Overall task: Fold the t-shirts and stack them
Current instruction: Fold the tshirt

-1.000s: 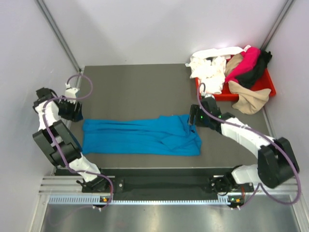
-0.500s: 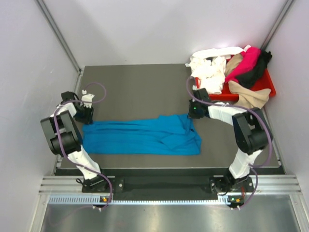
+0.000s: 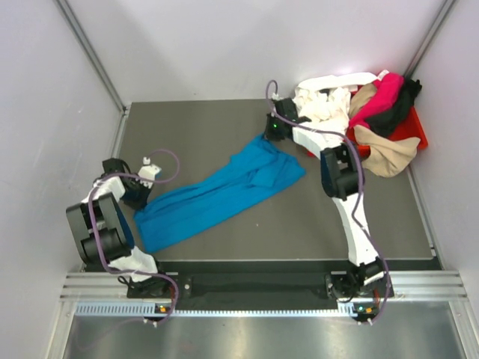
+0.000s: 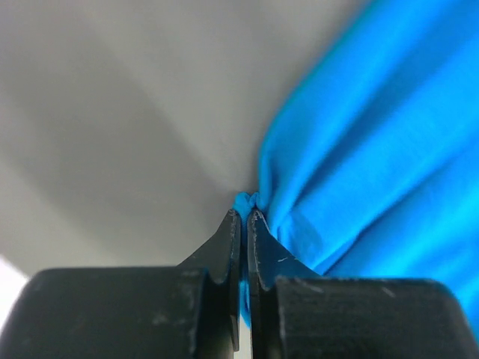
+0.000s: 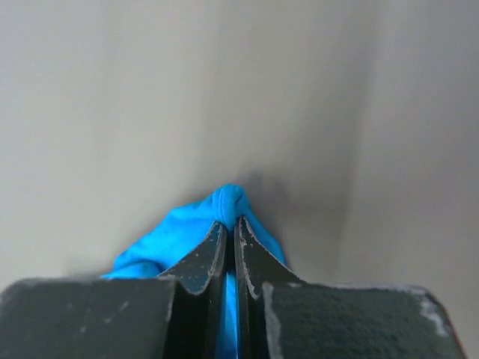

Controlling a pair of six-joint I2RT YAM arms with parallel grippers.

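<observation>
Bright, even overhead light; soft shadows — wrist views blur beyond fingertips.

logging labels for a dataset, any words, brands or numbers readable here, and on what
None: no text can be read in any view.
The blue t-shirt, the piled shirts and the red tray are plain; the left gripper and right gripper, both shut on it, show no markings.

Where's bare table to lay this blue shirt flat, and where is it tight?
Bare table lies far left, beyond the blue shirt, and along the near edge between the shirt and the right arm. Another strip sits right of that arm, nearer than the red tray. The far-right corner is crowded: the tray and its heap of shirts.
</observation>
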